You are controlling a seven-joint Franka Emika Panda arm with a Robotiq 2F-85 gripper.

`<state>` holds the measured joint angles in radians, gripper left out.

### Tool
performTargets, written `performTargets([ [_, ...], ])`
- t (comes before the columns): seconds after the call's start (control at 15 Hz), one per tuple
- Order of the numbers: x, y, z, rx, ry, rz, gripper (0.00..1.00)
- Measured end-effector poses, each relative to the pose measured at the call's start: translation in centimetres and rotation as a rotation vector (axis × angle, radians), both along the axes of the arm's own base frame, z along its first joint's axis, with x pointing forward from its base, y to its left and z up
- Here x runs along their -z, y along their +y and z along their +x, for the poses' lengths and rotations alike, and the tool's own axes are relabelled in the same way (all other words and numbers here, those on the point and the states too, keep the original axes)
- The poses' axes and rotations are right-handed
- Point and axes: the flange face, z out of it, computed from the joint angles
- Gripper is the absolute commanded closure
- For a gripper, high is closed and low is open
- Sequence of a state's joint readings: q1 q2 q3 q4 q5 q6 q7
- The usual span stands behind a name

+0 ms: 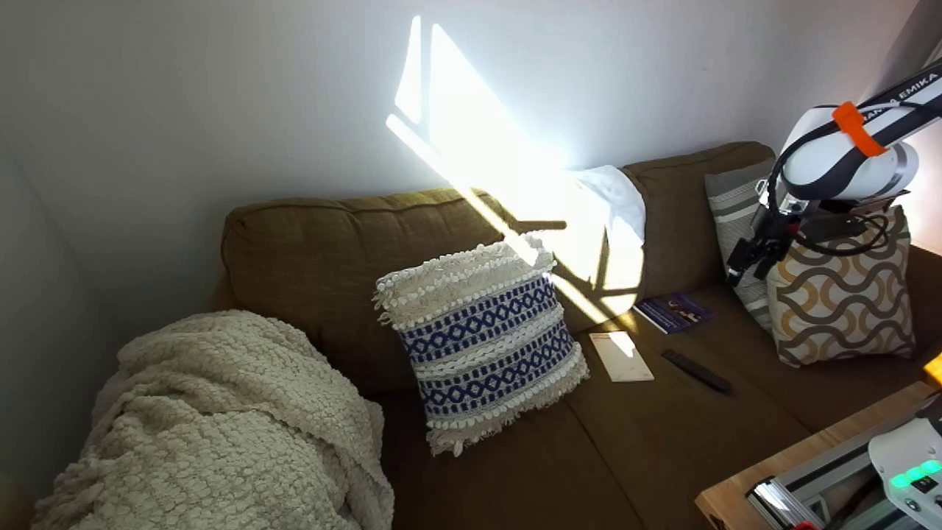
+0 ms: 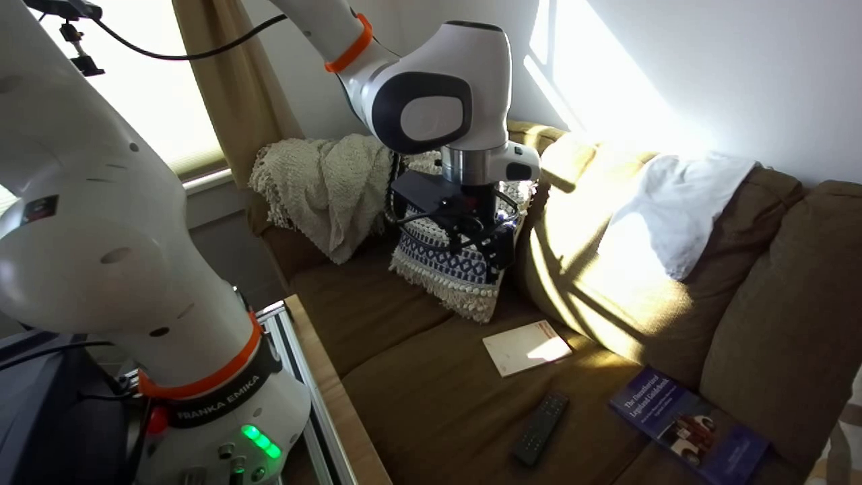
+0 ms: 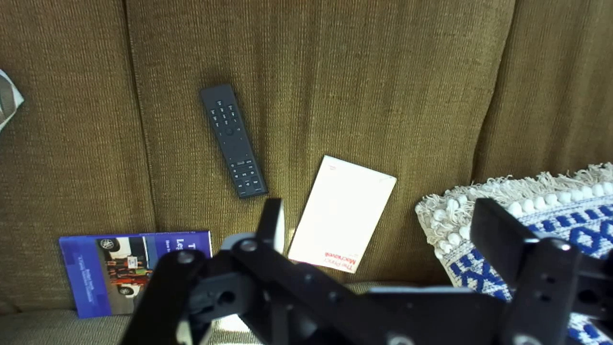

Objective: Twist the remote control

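Observation:
The remote control is a slim black bar with small buttons. It lies flat on the brown sofa seat in both exterior views [image 1: 696,370] [image 2: 541,428]. In the wrist view the remote control [image 3: 233,141] lies left of centre, slightly slanted, its lower end close to the left fingertip in the picture. My gripper [image 3: 380,215] is open, with its fingers wide apart and nothing between them. It also hangs in the air well above the seat in both exterior views, where the gripper [image 1: 751,261] [image 2: 498,252] is apart from the remote.
A thin white book [image 3: 342,213] and a purple-blue book [image 2: 690,428] lie near the remote. A fringed blue-white cushion [image 1: 478,346] leans on the backrest. Patterned cushions [image 1: 843,302] stand at the sofa's far end. A wooden table edge [image 2: 337,417] borders the seat by the robot base.

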<state>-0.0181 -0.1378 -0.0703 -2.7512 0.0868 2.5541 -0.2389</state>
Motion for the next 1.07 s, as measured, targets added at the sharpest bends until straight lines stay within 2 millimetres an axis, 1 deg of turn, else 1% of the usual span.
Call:
performTargets([
  [0.2,1.6,-0.4,-0.4,-0.027,0.039,0.006,0.0],
  [0.4,3.6,-1.0,-1.0,-0.084,0.083,0.015,0.0],
  [0.6,5.6,-1.8,-1.2,-0.152,0.088,0.0,0.0],
  [0.87,9.4,-3.8,-1.8,-0.237,0.057,-0.015,0.0],
  [1.07,12.5,-5.4,-2.9,-0.279,0.044,-0.016,0.0],
])
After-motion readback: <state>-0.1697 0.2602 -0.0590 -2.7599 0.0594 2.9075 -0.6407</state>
